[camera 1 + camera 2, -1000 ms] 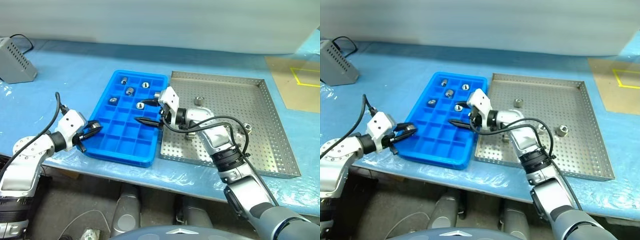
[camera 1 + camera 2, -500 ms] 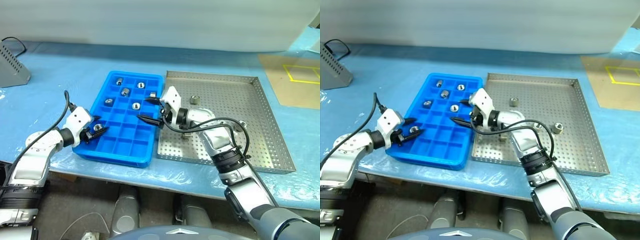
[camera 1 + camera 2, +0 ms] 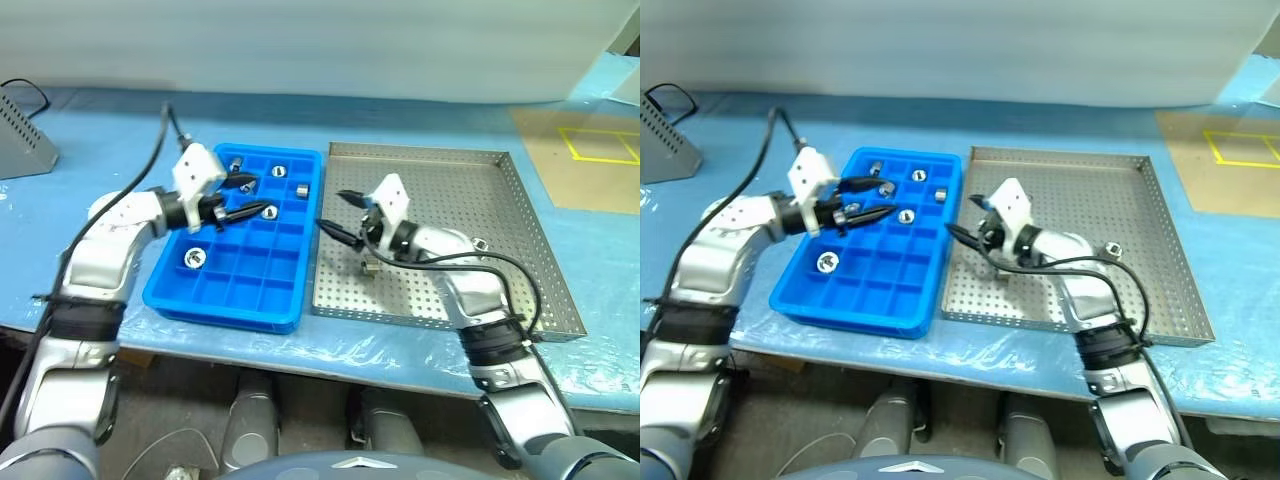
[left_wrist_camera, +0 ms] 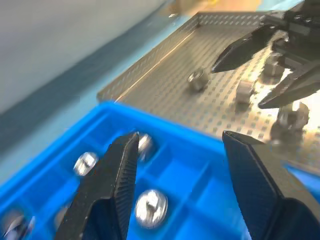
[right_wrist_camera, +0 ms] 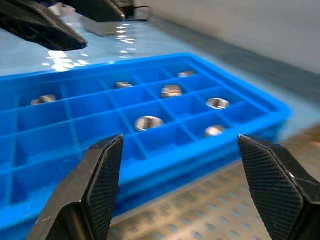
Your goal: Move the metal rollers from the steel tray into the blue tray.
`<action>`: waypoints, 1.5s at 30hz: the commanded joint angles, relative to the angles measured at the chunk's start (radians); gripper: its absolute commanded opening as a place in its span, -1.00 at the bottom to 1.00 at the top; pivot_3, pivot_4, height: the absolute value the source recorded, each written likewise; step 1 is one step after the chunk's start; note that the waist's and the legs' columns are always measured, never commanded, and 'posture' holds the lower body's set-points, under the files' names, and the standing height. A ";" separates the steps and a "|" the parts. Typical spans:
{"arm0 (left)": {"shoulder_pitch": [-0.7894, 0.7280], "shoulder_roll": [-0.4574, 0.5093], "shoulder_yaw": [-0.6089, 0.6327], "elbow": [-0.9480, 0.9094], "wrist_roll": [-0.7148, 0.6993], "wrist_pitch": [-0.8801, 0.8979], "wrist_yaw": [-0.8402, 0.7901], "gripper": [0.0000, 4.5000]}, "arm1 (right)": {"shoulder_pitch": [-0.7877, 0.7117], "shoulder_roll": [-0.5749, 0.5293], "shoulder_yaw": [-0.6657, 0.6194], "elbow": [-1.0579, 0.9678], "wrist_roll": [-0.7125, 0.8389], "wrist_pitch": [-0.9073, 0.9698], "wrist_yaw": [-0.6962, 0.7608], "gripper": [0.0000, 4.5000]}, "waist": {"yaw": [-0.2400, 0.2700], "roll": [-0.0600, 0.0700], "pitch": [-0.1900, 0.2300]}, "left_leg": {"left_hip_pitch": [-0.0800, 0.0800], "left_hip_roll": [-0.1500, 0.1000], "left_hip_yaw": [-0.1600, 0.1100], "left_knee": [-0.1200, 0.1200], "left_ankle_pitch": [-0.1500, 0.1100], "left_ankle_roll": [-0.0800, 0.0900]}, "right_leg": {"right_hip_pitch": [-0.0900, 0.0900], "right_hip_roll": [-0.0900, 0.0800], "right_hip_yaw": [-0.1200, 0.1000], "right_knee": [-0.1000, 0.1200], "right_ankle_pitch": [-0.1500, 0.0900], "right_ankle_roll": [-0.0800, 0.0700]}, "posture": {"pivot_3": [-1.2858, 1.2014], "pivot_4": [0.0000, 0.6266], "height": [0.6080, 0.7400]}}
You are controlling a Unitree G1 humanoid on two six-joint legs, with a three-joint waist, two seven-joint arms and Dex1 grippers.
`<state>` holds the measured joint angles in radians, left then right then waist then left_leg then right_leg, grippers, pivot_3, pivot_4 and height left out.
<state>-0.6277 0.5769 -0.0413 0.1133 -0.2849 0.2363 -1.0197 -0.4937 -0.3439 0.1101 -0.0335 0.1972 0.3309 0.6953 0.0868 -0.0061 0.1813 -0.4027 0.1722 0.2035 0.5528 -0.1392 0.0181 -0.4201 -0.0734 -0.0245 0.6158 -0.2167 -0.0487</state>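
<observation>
The blue tray (image 3: 222, 300) lies left of the steel tray (image 3: 470, 190). Several metal rollers rest in its compartments, among them one near the front left (image 3: 194, 257) and one at the far side (image 3: 279, 171). My left gripper (image 3: 255, 197) hovers open and empty over the blue tray's far half; in the left wrist view its fingers (image 4: 115, 175) frame rollers (image 4: 150, 210) below. My right gripper (image 3: 330, 210) stands open and empty above the steel tray's left rim, pointing at the blue tray (image 5: 165, 145). Loose rollers (image 3: 370, 264) (image 3: 480, 243) remain on the perforated floor.
A blue plastic sheet (image 3: 100, 150) covers the table. A grey box (image 3: 20, 140) sits at the far left. A brown board with yellow tape (image 3: 590, 150) lies at the far right. The steel tray's right half holds a loose roller.
My left gripper opened and left a roller in the blue tray's front-left compartment, then rose and swung right over the tray. My right gripper drew back from the blue tray to the steel tray's rim.
</observation>
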 commanded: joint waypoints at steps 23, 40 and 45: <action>-0.425 -0.364 -0.331 0.987 0.391 -0.669 -0.277 0.24 | 0.343 -0.066 -0.148 -0.474 -0.009 0.183 -0.275 0.67 | -0.154 0.000 0.000 | -0.002 0.000 0.001 0.014 -0.011 0.019 | 0.010 0.000 0.000 -0.009 0.002 0.004 | -0.42 -0.52 1.00; -0.359 -0.408 -0.317 1.029 0.456 -0.677 -0.175 0.24 | 0.325 -0.068 -0.129 -0.425 -0.033 0.157 -0.286 0.67 | -0.158 0.000 0.000 | -0.001 0.000 0.000 0.021 -0.015 0.023 | 0.015 -0.001 0.000 -0.010 0.002 0.004 | -0.40 -0.52 1.00; -0.362 -0.396 -0.320 1.042 0.494 -0.690 -0.083 -0.16 | 0.307 -0.066 -0.125 -0.401 -0.034 0.145 -0.281 0.67 | -0.164 0.000 0.000 | 0.000 0.000 0.000 0.022 -0.015 0.023 | 0.015 -0.001 0.000 -0.010 0.002 0.004 | -0.38 -0.52 1.00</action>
<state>-0.9997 0.1625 -0.3615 1.1347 0.1774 -0.4519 -1.1522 -0.1647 -0.4077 -0.0144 -0.4228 0.1637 0.5012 0.4129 -0.0772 -0.0061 0.1809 -0.4029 0.1723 0.2033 0.5749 -0.1538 0.0415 -0.4047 -0.0744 -0.0250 0.6057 -0.2142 -0.0441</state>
